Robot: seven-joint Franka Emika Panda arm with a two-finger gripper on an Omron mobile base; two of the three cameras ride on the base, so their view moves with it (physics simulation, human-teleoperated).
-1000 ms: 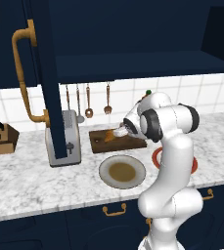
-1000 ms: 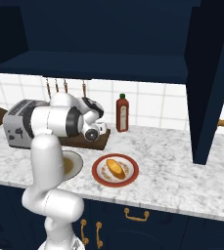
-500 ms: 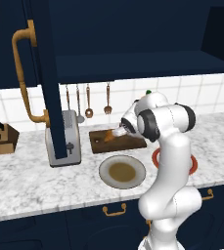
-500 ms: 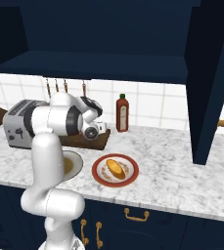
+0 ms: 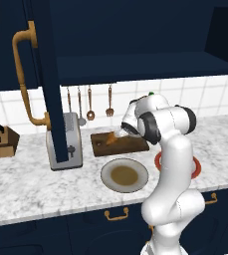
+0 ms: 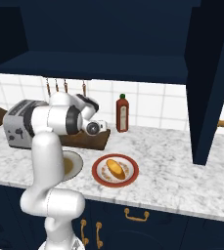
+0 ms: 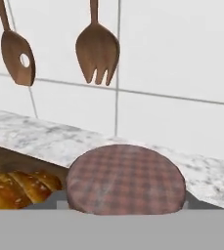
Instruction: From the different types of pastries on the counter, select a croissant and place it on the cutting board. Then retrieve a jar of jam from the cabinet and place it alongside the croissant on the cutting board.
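Pastries two: croissant (image 7: 18, 188) on board (image 5: 128, 144), longer one (image 6: 115, 168) on red plate (image 6: 100, 177). Jar one, checked lid (image 7: 125, 178) close before hand (image 5: 121, 132), body hidden; hand over board, fingers unseen, grip unclear. Grey plate (image 5: 124, 175) one.

wall: white tiles (image 5: 205, 94) | utensils: hanging wooden (image 5: 89, 102) | toaster (image 5: 65, 142): silver
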